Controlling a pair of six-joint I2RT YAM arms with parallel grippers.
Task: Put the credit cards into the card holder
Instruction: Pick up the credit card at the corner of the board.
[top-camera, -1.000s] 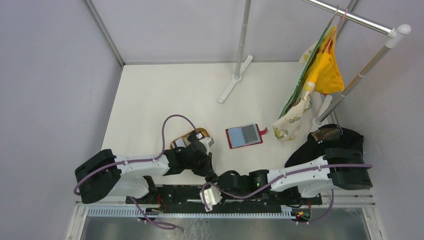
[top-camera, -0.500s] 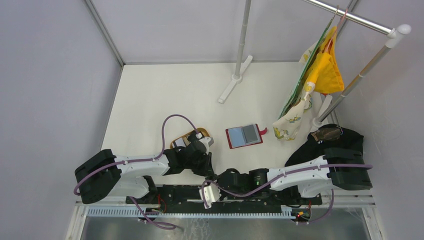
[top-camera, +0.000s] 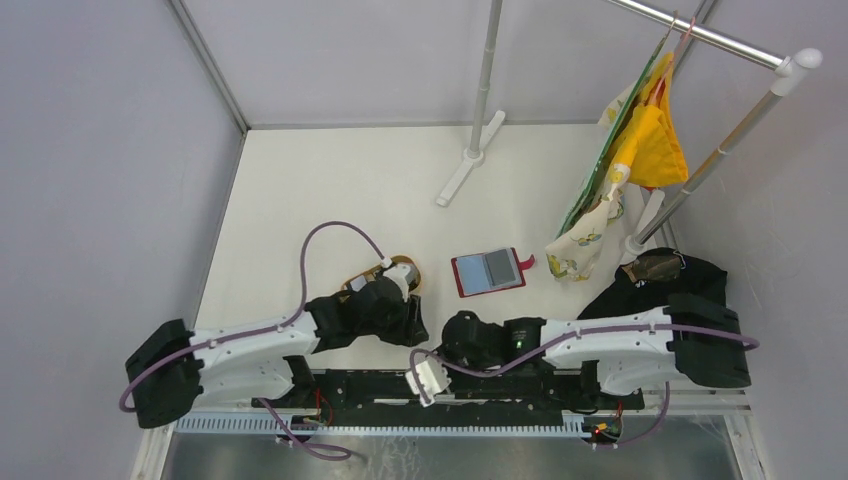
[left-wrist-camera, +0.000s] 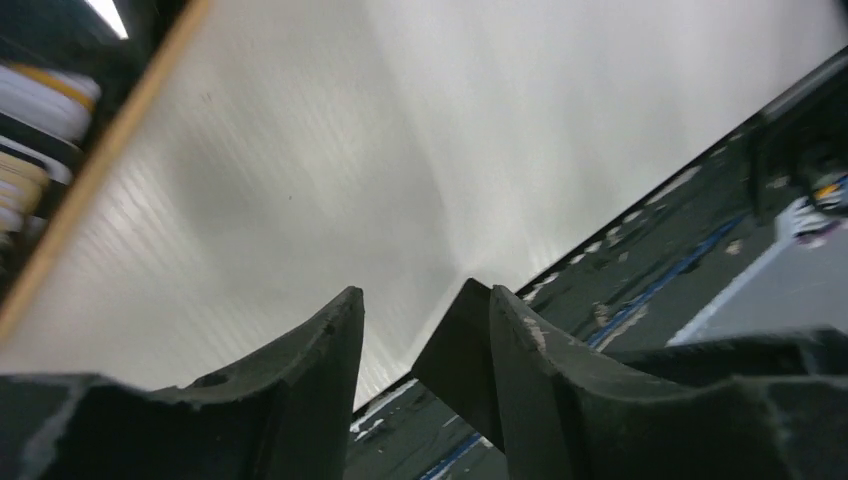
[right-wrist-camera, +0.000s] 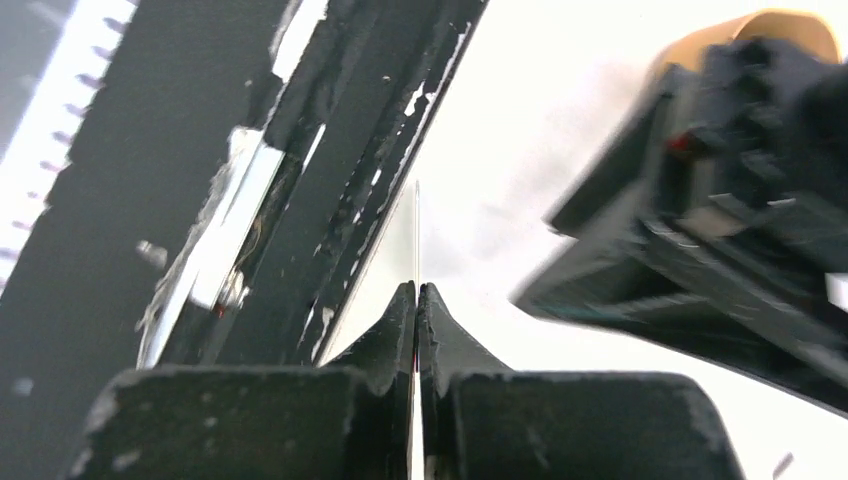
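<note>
1. Evidently the step in hand is the carry: the right gripper (right-wrist-camera: 416, 290) is pinched tight on one pale card (right-wrist-camera: 416, 225), seen edge-on as a thin line rising from between the fingertips.
2. That gripper hangs low near the front edge of the table (top-camera: 330, 190), just beside the left arm's wrist.
3. The left gripper (left-wrist-camera: 415, 300) has its jaws apart with nothing between them, so it holds no card.
4. The card holder (top-camera: 488, 271) lies opened flat on the table, grey pockets up, well apart from the held card.
5. A tray (right-wrist-camera: 780, 25) sits by the left arm; what remains in it I cannot tell.
6. Next, as I judge it: bring the card over to the holder, tip its edge toward a pocket mouth and slide it in. The slot is thin, so alignment matters, and the holder may shift if pushed.
</note>
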